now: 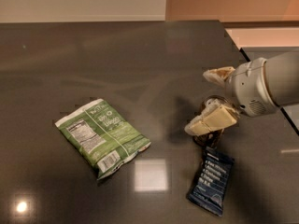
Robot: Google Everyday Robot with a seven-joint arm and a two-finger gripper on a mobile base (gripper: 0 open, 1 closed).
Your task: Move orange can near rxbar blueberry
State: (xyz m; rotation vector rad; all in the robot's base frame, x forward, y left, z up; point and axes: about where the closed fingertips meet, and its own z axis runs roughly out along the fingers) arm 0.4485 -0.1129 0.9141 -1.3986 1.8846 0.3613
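The orange can (pixel 213 137) stands upright on the dark table, just above the top end of the rxbar blueberry (pixel 211 180), a flat navy wrapper lying at the lower right. My gripper (pixel 198 101) comes in from the right and is open. Its two pale fingers stand on either side of the can, the upper finger (pixel 217 73) well apart from it and the lower finger (pixel 211 120) in front of its side. The lower finger hides part of the can's body.
A green snack bag (pixel 103 135) lies flat at the left centre of the dark table (pixel 117 59). The table's right edge (pixel 243 52) runs close behind my arm, with a lighter floor beyond.
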